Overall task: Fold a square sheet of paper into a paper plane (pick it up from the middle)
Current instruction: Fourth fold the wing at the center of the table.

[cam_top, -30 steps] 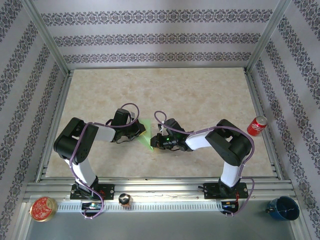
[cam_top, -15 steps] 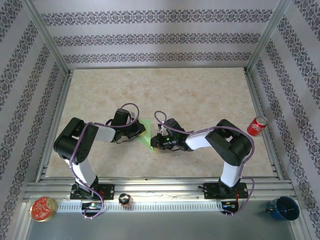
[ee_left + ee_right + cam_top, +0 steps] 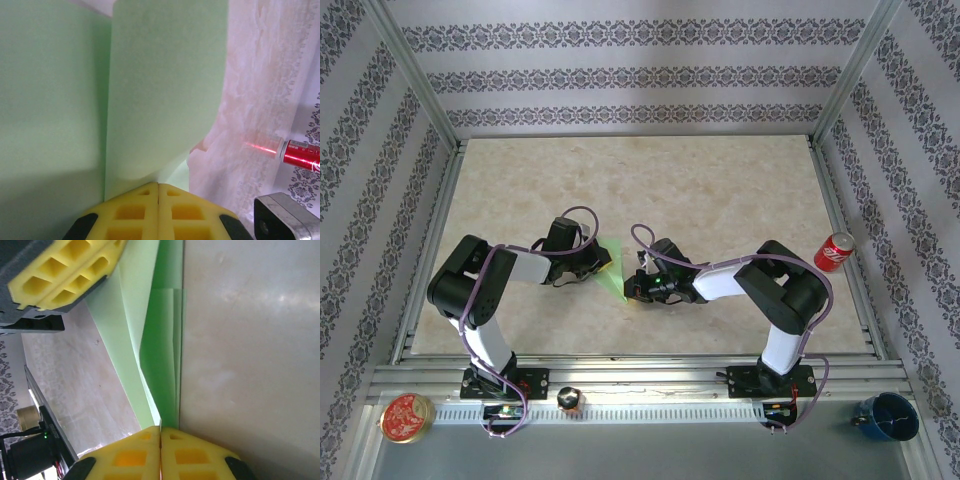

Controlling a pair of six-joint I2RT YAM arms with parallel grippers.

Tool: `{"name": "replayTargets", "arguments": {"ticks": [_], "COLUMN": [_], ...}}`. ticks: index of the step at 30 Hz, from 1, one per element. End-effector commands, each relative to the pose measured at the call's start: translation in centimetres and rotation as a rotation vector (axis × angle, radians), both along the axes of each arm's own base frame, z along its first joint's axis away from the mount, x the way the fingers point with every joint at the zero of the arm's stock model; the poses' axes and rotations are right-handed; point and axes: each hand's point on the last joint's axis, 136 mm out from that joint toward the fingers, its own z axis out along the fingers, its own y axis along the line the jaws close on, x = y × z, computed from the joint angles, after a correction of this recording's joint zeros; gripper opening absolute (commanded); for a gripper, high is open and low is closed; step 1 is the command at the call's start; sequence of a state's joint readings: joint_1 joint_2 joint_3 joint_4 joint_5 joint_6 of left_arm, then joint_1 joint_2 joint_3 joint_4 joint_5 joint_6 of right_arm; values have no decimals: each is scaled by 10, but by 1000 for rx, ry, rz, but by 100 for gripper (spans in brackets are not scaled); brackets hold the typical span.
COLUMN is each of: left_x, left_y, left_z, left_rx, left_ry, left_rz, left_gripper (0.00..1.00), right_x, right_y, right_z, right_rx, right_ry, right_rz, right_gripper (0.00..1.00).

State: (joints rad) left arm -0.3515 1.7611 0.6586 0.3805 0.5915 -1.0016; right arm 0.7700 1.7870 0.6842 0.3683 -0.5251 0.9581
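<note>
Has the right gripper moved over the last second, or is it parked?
Yes, slightly: the right gripper, slightly open around the paper, has slid toward the near rail, farther from the red can.

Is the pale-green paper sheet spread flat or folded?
Folded. The thin pale-green paper sheet shows overlapping layers and straight creases in the right wrist view, and it curves away from the shut left end effector.

No readable text, even on red can (image 3: 836, 251)
</note>
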Motion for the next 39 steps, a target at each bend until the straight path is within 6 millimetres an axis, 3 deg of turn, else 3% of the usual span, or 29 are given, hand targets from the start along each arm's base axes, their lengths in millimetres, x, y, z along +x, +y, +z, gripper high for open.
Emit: {"name": "replayTargets", "arguments": {"ticks": [1,13,21,24,39], "left_x": [-9,-10,-11,-11,-12], "left_y": [9,10,11,11,14], "left_z": [-14,-15,-17,-17,-19], "left_rx": [35,41,43,45,56], "left_ry": [46,49,54,56,62], "left_rz": [15,16,19,19,30], "left_gripper": [4,4,4,3,3], "right_x": [-32,-37,-44,-45,-53], "right_y": [-17,-19,-23,-21,-20], "right_z": [-24,-18,-25,-23,-17], "right_rx": [-81,-85,-104,-100,-83], "right_ry": [129,146,175,173,193], "right_rz": [43,53,66,73,102], "right_gripper": [7,13,3,9,10]}}
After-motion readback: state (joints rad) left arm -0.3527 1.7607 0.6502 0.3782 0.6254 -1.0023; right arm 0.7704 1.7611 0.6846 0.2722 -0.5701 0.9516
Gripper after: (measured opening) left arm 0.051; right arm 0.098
